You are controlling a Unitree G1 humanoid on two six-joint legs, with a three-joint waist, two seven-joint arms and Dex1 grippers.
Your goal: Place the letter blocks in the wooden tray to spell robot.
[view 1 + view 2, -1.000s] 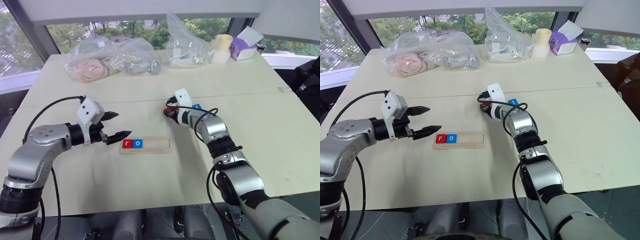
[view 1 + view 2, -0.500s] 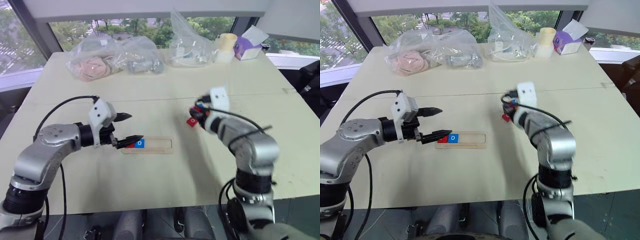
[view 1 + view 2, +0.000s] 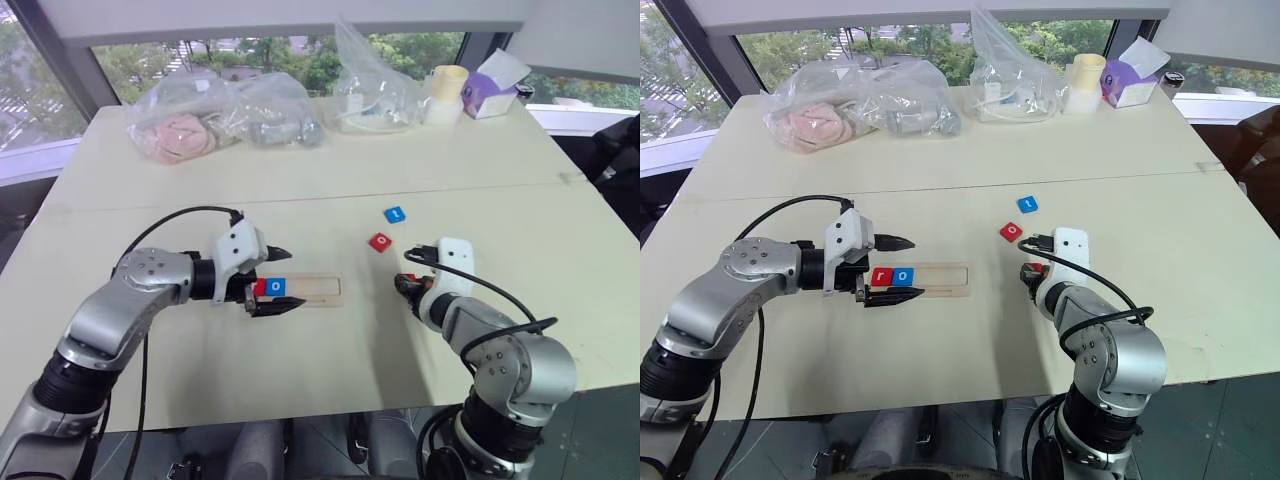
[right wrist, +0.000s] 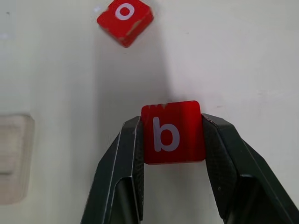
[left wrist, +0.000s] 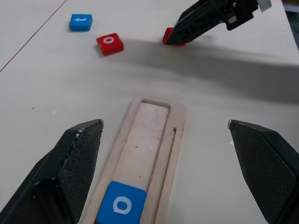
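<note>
Your right gripper [image 4: 173,135] is pinching the red b block [image 4: 173,132] between its fingers, hovering to the right of the wooden tray [image 3: 312,290]; your left gripper [image 3: 275,279] is standing wide open and empty, straddling the tray's left end; the red r block [image 3: 881,276] and blue o block [image 3: 903,275] are sitting in that end; the red o block [image 3: 380,242] and blue t block [image 3: 395,214] are lying beyond the tray's right end.

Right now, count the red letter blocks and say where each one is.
3. The red r lies at the wooden tray's left end; the red o lies loose on the table; the red b is gripped in the right gripper.
</note>
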